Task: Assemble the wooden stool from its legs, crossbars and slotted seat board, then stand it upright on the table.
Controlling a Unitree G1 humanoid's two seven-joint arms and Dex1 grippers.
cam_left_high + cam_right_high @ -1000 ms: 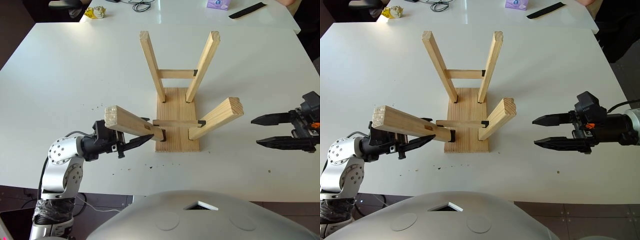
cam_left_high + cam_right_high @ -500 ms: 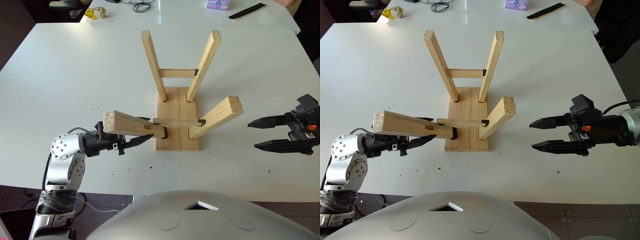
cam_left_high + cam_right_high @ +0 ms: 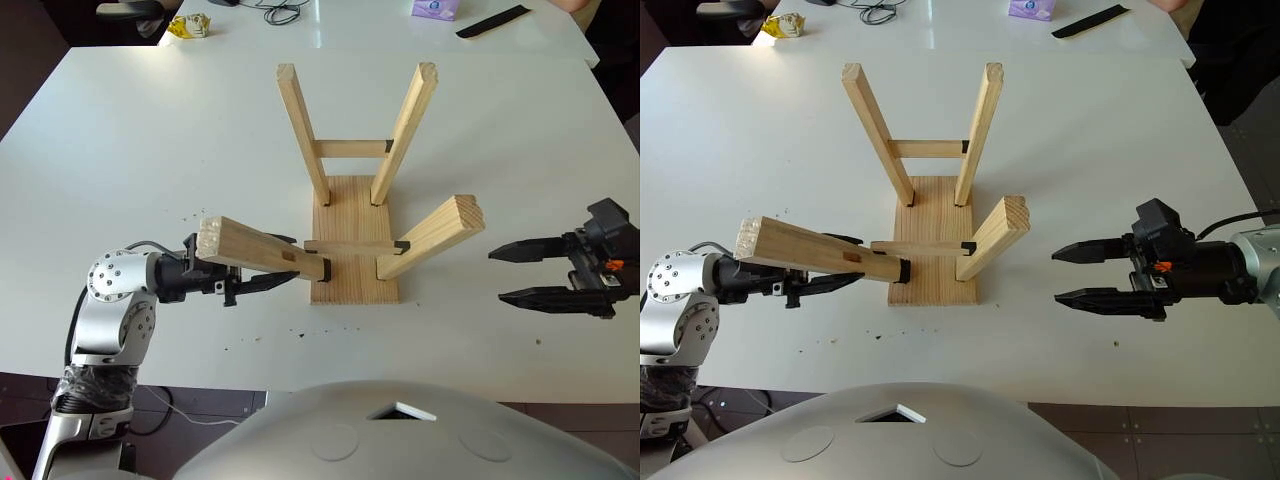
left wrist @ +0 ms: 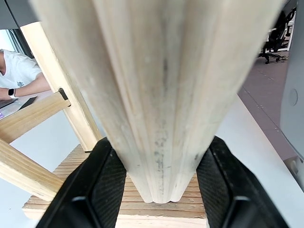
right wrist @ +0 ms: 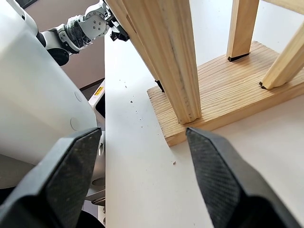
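The wooden stool lies upside down: its slotted seat board (image 3: pixel 355 215) rests flat on the white table (image 3: pixel 150 150) with the legs pointing up. Two far legs (image 3: pixel 303 130) are joined by a crossbar (image 3: pixel 350 148). A second crossbar (image 3: pixel 355 246) is joined to the near right leg (image 3: pixel 432 237) but not to the near left leg (image 3: pixel 260 252), which leans out to the left. My left gripper (image 3: pixel 283 264) is shut on that near left leg, its pads (image 4: pixel 90 190) pressing both sides. My right gripper (image 3: pixel 1055 276) hangs open to the right of the stool, apart from it.
A yellow wrapper (image 3: pixel 192 24), cables (image 3: pixel 280 10), a purple box (image 3: pixel 437 8) and a black strip (image 3: pixel 492 20) lie on the table behind. Dark specks dot the surface near the seat board. Bare table lies left and right of the stool.
My right gripper has moved a little left, closer to the stool, still open. My left arm has shifted left, and the gripped leg's free end has swung slightly outward.
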